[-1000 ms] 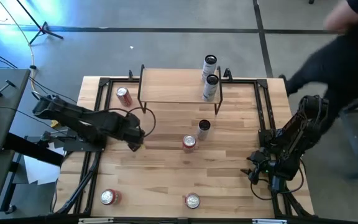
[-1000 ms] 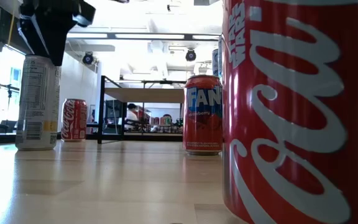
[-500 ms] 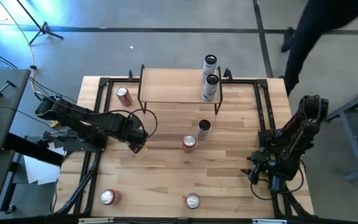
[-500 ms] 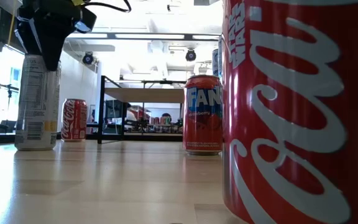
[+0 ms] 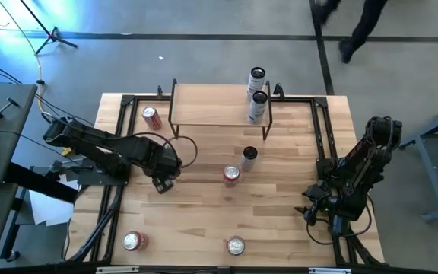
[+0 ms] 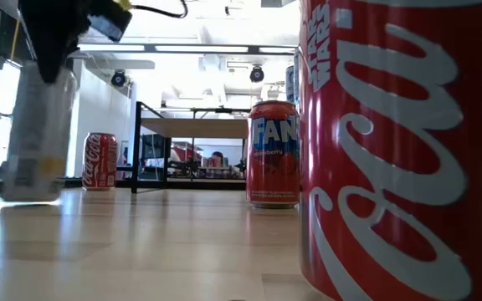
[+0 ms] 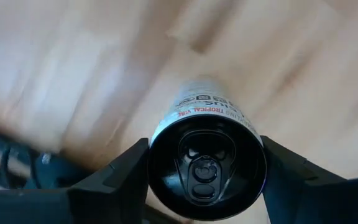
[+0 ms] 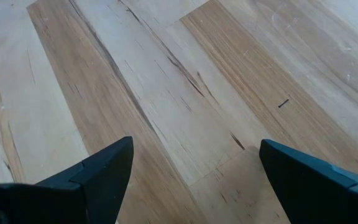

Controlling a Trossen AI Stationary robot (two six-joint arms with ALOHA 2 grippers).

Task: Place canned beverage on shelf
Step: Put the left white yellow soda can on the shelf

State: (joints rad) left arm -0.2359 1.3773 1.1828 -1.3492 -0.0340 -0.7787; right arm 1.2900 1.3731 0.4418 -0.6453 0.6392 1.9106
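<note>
The tabletop (image 5: 204,205) fills most of the scene, a pale plank surface with cans dotted about it, and at its far edge stands the shelf (image 5: 207,104), a low wooden riser on thin black legs that already carries two tall cans (image 5: 258,106) at its right end, with room left along the rest of it. The left arm reaches out over the left-middle of the tabletop, presumably because it has picked the nearest loose can as the next one to go up. Its left hand (image 7: 204,171) is clamped on a pale slim can (image 7: 205,163), one finger on each side just below the rim, gripping it from above. The right hand (image 8: 191,168) waits low at the right edge, fingers apart over bare wood, holding nothing.
</note>
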